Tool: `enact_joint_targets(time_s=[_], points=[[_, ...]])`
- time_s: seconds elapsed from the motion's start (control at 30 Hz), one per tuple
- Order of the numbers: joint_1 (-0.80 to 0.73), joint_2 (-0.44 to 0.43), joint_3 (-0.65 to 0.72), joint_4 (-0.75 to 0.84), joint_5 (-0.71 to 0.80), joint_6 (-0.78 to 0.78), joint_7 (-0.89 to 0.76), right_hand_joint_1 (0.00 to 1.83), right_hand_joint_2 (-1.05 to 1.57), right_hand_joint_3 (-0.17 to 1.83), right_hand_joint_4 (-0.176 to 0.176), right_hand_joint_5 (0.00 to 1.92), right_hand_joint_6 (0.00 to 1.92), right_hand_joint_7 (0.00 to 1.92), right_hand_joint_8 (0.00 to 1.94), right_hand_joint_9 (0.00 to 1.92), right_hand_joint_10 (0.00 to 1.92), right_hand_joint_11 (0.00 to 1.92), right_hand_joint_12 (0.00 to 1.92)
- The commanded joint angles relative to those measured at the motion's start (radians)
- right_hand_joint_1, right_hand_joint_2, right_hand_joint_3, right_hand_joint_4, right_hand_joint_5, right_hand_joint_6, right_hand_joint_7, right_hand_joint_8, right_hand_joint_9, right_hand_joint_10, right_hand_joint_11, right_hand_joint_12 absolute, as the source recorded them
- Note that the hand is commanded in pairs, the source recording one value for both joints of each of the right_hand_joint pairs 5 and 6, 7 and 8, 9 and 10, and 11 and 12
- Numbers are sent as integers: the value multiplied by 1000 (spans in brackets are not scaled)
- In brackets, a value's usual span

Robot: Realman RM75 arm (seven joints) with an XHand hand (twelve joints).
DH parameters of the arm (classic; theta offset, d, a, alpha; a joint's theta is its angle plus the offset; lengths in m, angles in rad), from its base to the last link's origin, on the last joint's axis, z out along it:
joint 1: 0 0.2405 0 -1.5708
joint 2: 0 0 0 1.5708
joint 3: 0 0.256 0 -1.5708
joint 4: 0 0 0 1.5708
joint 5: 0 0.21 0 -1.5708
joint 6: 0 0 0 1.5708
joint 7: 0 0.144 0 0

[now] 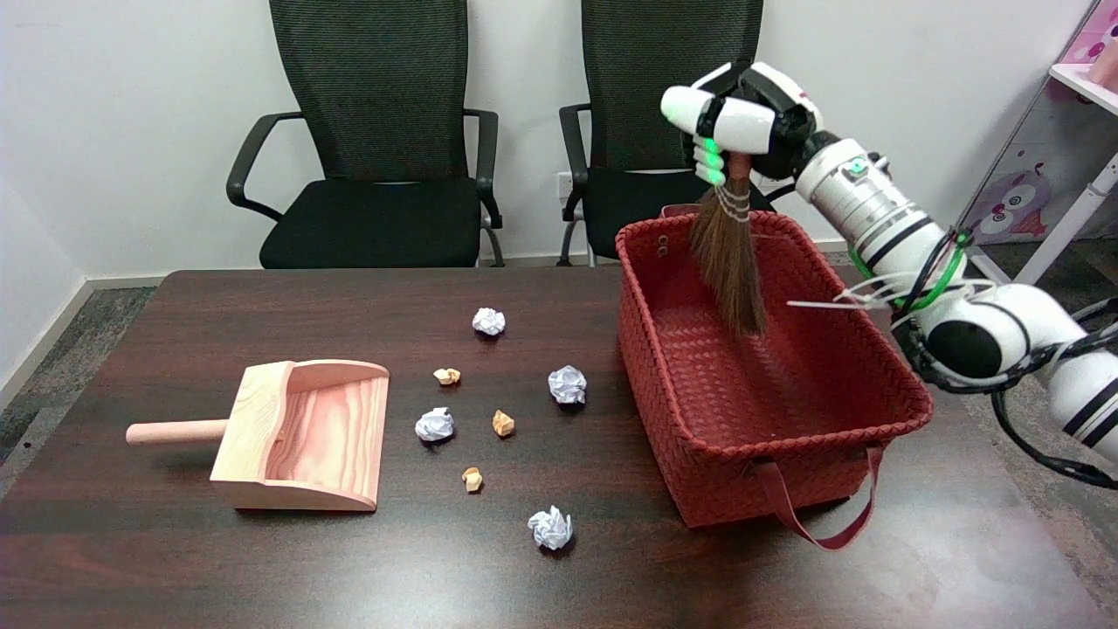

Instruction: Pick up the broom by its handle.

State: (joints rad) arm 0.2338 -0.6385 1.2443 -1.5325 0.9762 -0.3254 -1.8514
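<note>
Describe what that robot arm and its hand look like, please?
The arm is a chain of white rounded segments with black bands and black joints. Thin white cables and a green one loop around its middle, and black cables hang beneath it. The hand has chunky white shells over black parts, with green lights glowing on its fingers.

Open air above the red basket (699, 384) (tall woven walls hem its inside); 2 chairs (376, 131) stand behind.
</note>
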Motion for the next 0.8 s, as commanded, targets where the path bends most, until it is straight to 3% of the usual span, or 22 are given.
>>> enact_joint_targets(time_s=[0.03,0.47,0.8], points=[[10,2,153,-184,6,249,-18,919,1535,1022,176,1920,1920,1920,1920,1920,1920,1920,1920],[-17,-3,308,-402,78,431,-16,902,1536,1129,176,1920,1920,1920,1920,1920,1920,1920,1920],[128,-2,313,-456,50,588,95,886,1532,1204,176,1920,1920,1920,1920,1920,1920,1920,1920]])
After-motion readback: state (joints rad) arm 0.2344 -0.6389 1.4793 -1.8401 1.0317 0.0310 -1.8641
